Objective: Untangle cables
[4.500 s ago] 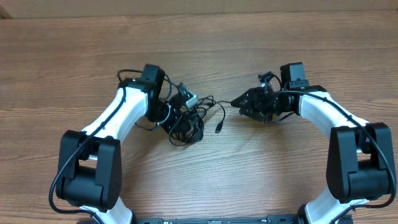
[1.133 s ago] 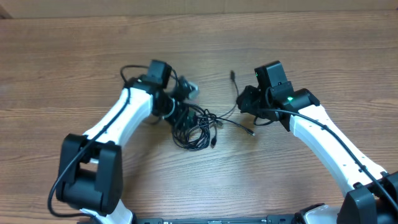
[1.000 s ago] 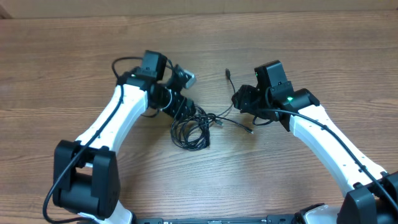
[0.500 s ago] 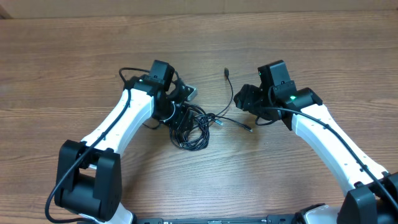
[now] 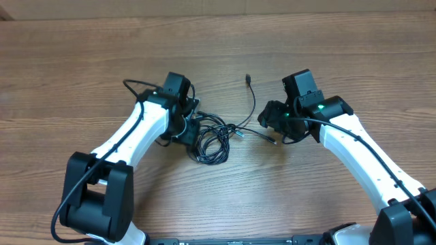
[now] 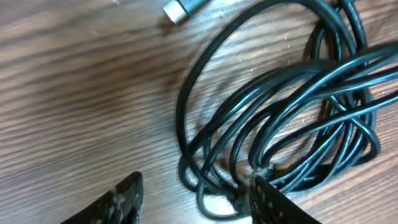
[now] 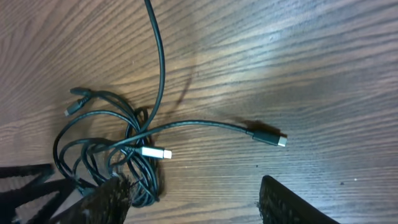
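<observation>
The cables [image 5: 212,139] lie as a tangled black coil on the wooden table [image 5: 82,61]. One strand runs up to a small plug [image 5: 248,79], and another ends in a plug [image 5: 272,140] at the right. My left gripper [image 5: 192,129] is at the coil's left edge and open. In the left wrist view the gripper [image 6: 193,202] has the lower loops of the cables [image 6: 280,124] between its fingers, close to the right finger [image 6: 270,202]. My right gripper [image 5: 270,122] stands open just right of the coil. In its own view the gripper [image 7: 199,205] holds nothing, and a silver-tipped plug [image 7: 155,152] lies on the cables [image 7: 102,146].
A silver plug end [image 6: 177,9] lies on the wood beyond the coil in the left wrist view. A loose plug [image 7: 270,138] rests on bare wood ahead of the right fingers. Both white arms [image 5: 129,143] reach in from the near edge.
My left gripper has shifted slightly left onto the coil's left edge. The right gripper has shifted slightly toward the near side. The coil has barely moved.
</observation>
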Controlling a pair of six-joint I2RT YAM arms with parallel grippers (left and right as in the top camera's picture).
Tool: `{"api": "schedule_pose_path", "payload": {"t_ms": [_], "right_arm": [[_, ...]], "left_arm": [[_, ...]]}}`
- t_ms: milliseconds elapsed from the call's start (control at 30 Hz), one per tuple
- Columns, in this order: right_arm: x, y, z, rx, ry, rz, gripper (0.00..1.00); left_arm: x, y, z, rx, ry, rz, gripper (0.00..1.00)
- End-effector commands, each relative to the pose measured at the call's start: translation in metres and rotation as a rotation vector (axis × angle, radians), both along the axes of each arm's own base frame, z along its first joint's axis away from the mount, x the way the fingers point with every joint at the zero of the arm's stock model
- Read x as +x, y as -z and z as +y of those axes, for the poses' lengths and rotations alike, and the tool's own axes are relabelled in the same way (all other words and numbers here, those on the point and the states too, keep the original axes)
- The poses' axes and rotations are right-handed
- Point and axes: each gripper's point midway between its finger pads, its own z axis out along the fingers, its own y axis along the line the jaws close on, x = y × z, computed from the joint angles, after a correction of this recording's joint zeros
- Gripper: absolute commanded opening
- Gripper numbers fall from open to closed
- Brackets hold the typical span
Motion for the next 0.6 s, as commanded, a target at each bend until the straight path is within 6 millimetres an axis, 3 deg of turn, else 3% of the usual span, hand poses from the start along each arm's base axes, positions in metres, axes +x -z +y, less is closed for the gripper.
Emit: {"api": "schedule_pose_path", "payload": {"t_ms": [0, 33, 67, 200, 267, 400, 567], "right_arm": [[0.0, -0.003, 0.004, 0.017, -0.014, -0.002, 0.65], [-0.001, -0.003, 0.004, 0.017, -0.015, -0.001, 0.65], [-0.002, -0.003, 0.005, 0.016, -0.018, 0.0, 0.66], [-0.005, -0.003, 0.01, 0.022, -0.034, 0.005, 0.66], [-0.008, -0.004, 0.016, 0.038, -0.05, 0.012, 0.66], [-0.015, -0.003, 0.026, 0.037, -0.086, 0.017, 0.66], [-0.023, 0.002, 0.04, 0.03, -0.13, 0.03, 0.67]], "left_arm": [[-0.018, 0.012, -0.007, -0.063, -0.004, 0.04, 0.43], [-0.02, 0.016, -0.006, -0.057, -0.005, 0.045, 0.31], [-0.023, 0.02, -0.001, -0.036, -0.008, 0.049, 0.25], [-0.018, 0.024, 0.036, 0.147, -0.108, 0.027, 0.24], [-0.006, 0.017, 0.048, 0.186, -0.164, -0.004, 0.28], [0.027, -0.006, 0.051, 0.15, -0.208, -0.089, 0.36], [0.067, -0.049, 0.047, 0.094, -0.233, -0.199, 0.53]]}}
